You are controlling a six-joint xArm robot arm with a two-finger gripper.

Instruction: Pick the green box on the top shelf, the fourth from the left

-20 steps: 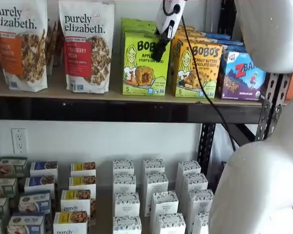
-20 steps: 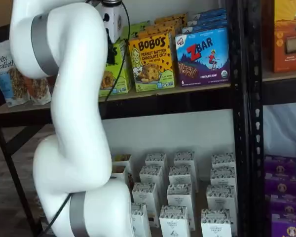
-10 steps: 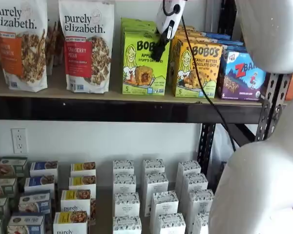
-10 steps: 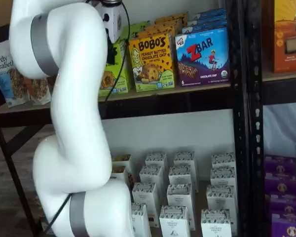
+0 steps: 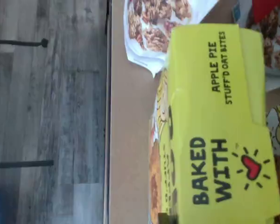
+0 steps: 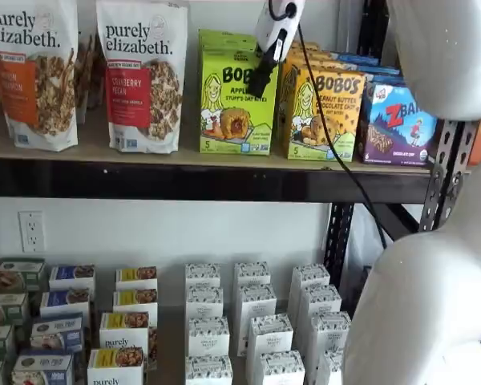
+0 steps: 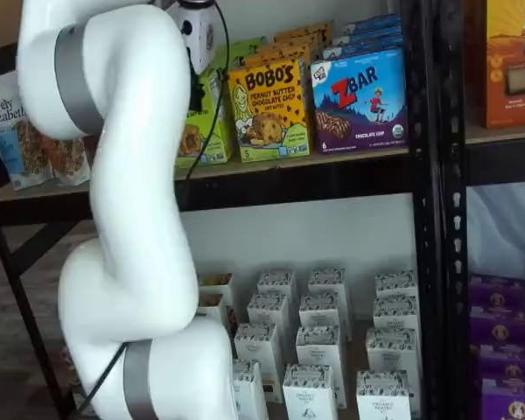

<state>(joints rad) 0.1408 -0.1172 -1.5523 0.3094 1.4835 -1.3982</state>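
Observation:
The green box (image 6: 228, 112) is a lime-green Bobo's apple pie carton at the front of its row on the top shelf (image 6: 88, 149). In both shelf views my gripper (image 6: 260, 83) comes down from above onto its upper right corner. One black finger lies over the box front, shut on the green box. The box sits slightly raised and tilted. Half hidden behind my white arm, the green box (image 7: 203, 131) meets the gripper (image 7: 195, 96) there. The wrist view is filled by the green box (image 5: 219, 130), its top flap reading "BAKED WITH", above the tan top shelf (image 5: 128, 140).
A yellow-orange Bobo's carton (image 6: 322, 112) stands close on the right, then a blue ZBar carton (image 6: 397, 122). A Purely Elizabeth granola bag (image 6: 140, 76) stands on the left. More green cartons line up behind. White cartons (image 6: 248, 321) fill the lower shelf. My arm's bulk (image 6: 433, 305) covers the right.
The fingers have closed on the green box. The box has shifted a little up and to the left, and now tilts slightly.

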